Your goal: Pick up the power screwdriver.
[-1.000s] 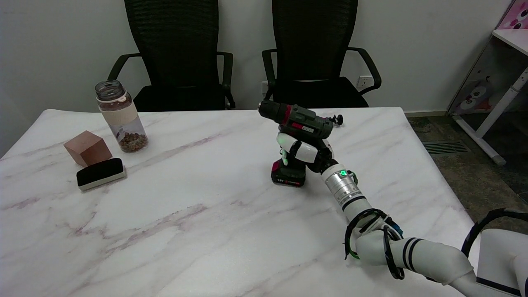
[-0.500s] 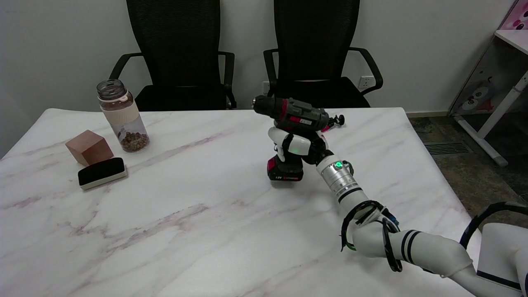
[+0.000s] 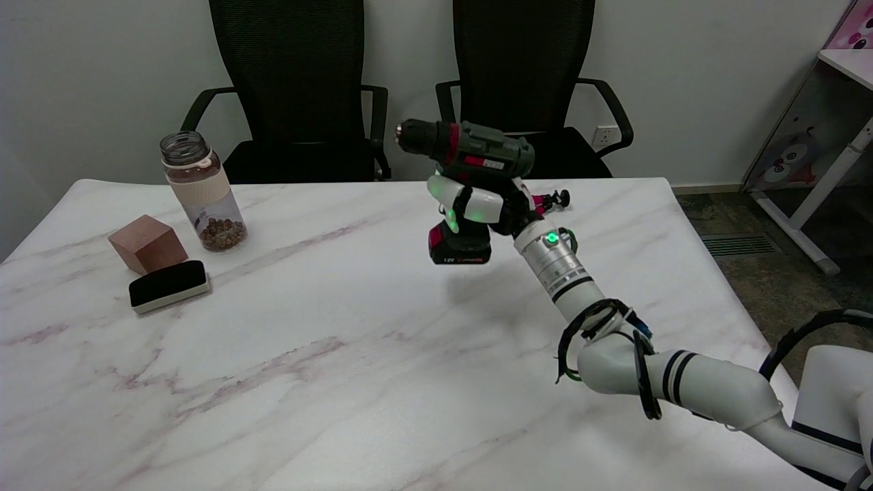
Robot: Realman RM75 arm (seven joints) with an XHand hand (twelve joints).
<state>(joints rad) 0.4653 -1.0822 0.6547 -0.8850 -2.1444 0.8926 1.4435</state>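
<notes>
Nearest the camera, at the lower right, the white right arm [image 3: 682, 399] reaches up and across the marble surface [image 3: 286, 382], with black cables looped around its forearm and a green light glowing on the silver wrist. At its end, the robot hand [image 3: 481, 204] wraps its fingers around the grip of the power screwdriver [image 3: 467, 174] and holds it in the air above the middle of the surface, with a soft shadow below it. The tool stands upright with its chuck pointing left; its red-and-black battery pack reads "12V", and a small red label on the dark green body is too small to read.

Toward the left side lie a black-topped eraser [image 3: 168, 286], just behind it a brown wooden cube [image 3: 146, 243], and near that a clear bottle [image 3: 202, 193] with brown pellets at its bottom. Beyond the far edge stand two black office chairs [image 3: 293, 88].
</notes>
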